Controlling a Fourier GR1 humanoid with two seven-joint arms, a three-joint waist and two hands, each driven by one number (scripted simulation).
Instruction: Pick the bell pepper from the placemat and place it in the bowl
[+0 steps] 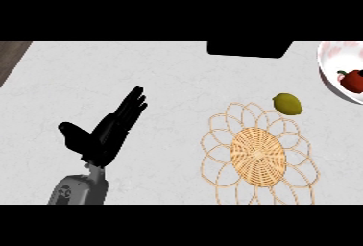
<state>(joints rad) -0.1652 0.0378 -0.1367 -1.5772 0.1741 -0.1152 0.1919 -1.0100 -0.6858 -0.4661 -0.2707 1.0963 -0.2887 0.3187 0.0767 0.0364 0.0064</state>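
Bell pepper (352, 80) red inside white bowl (327, 72) at right edge, pale marbled counter (163, 72), woven placemat (259, 154), left hand (106, 129) released, fingers straight, far away at left

The surface (142, 67) looks like pale, faintly veined marble with a smooth matt finish. The placemat (258, 156) is woven straw-coloured wicker, open loops around a tight centre. The bowl (327, 72) appears glossy white ceramic. The lemon (287, 104) has dull skin. The left robot hand (102, 132) is matt black.
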